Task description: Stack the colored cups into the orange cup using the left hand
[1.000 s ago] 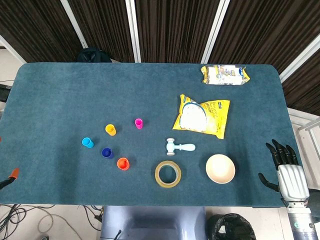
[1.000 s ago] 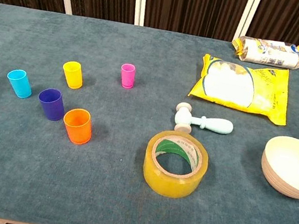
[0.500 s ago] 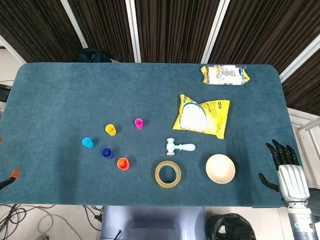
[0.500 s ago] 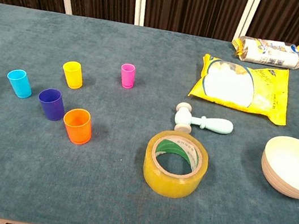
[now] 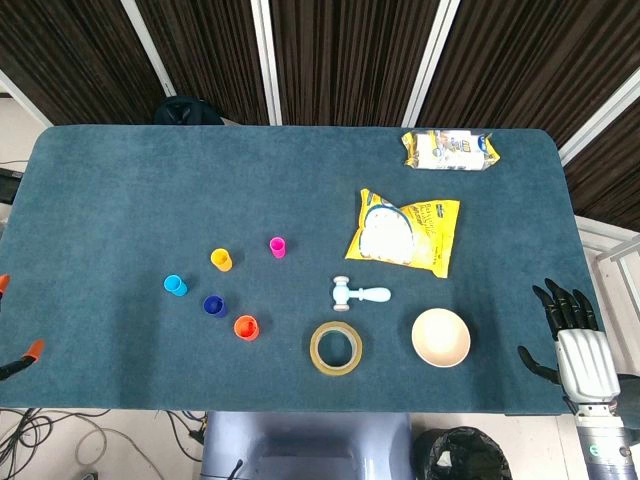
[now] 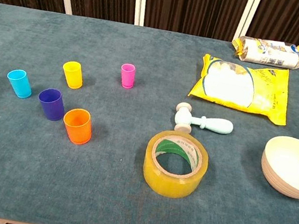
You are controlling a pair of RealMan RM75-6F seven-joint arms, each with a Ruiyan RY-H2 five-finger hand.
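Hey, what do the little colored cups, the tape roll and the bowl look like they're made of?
Orange cup and its neighbours: probably plastic, given the solid bright colors, thin walls and smooth look. Tape roll: clear yellowish packing tape, glossy, seemingly wound on a card-like core. Bowl: matte cream, plastic or ceramic; the look leaves it open.

the table (image 6: 147, 54) is covered in a matt, napped teal cloth resembling felt or short carpet, and on it the orange cup (image 6: 77, 125), with the dark blue cup (image 6: 51, 103), cyan cup and yellow cup ranged behind and to the left of it and the pink cup behind and slightly to the right, all look like smooth, slightly glossy plastic. to the right of the orange cup, the tape roll (image 6: 175, 165) is glossy translucent yellowish film on a paper-like core, the toy hammer (image 6: 201, 121) is smooth pale plastic, and the bowl (image 6: 294, 167) has a smooth cream surface with a soft sheen. further right and behind, the yellow bag (image 6: 243, 88) and the small packet (image 6: 269, 52) are shiny crinkled plastic film, while the right hand (image 5: 580, 352) combines black fingers with a pale grey, smooth casing.
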